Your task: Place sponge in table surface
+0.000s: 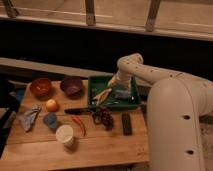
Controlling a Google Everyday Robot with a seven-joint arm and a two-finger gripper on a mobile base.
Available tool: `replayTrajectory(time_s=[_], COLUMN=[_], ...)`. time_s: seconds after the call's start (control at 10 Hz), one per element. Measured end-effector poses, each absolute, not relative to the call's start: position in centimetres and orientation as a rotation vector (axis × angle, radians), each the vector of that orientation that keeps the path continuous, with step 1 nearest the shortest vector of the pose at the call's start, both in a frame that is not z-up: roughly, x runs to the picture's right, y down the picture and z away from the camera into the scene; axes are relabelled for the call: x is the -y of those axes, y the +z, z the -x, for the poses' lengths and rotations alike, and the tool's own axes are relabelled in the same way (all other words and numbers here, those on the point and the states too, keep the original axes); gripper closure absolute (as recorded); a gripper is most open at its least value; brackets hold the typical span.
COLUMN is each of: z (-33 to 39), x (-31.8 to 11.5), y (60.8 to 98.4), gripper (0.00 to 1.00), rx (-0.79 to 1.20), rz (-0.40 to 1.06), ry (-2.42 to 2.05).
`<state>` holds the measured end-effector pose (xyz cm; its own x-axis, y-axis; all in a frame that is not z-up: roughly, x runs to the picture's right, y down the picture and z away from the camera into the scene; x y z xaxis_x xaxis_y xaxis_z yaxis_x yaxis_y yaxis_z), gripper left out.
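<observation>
My white arm reaches from the right over the green tray [95, 82] at the back right of the wooden table [100, 142]. My gripper [118, 89] hangs above the tray. A pale bluish sponge [122, 94] lies in the tray right under the gripper. A yellowish object [102, 94] lies in the tray to the left of the gripper.
On the table: an orange bowl [40, 86], a purple bowl [71, 85], an orange fruit [51, 105], a blue cloth [29, 118], a blue cup [50, 119], a white cup [65, 134], a black knife [80, 110], a red chilli [80, 125], dark grapes [103, 117], a black remote [126, 123].
</observation>
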<state>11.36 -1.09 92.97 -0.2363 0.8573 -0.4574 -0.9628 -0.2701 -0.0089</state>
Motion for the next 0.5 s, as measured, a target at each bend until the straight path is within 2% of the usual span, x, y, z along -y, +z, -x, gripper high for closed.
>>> replayTrajectory(time_s=[0.5], z=[-13.9], x=[0.3], y=[94.6], gripper=[0.20], rx=[-0.378], rz=[0.441], ry=[1.848])
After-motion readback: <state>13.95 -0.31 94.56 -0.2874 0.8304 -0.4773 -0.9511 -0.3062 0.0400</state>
